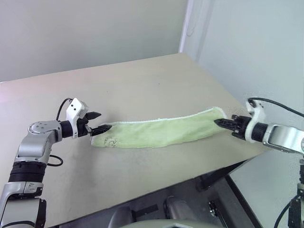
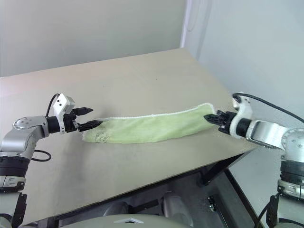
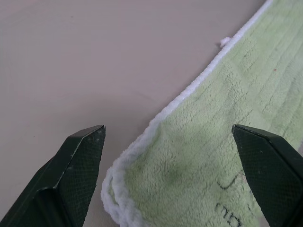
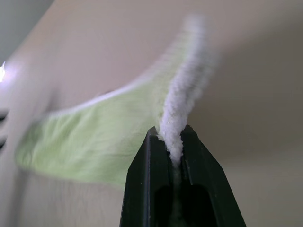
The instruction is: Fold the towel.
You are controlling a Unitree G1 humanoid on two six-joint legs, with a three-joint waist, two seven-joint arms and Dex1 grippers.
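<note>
1. Right wrist view gives us the close-up: the right gripper [image 4: 174, 142] has its jaws pressed together on the whitish hem of the towel [image 1: 156, 131], pinching that end corner clear of the worktop [image 1: 142, 85].
2. From those closed jaws the towel runs out long and narrow, sagging down onto the worktop and lying flat all the way to the other arm.
3. Over there, the left gripper [image 1: 99, 122] has its jaws spread wide, one finger on either side of the towel's near corner, the hem sitting between them and nothing pinched yet.
4. Here's the risk, as I read it: only a thin bit of hem is in the right jaws, so a hard pull could slip it free.
5. And if the left jaws close too high, they may catch only one layer or miss the corner, leaving the fold skewed.
</note>
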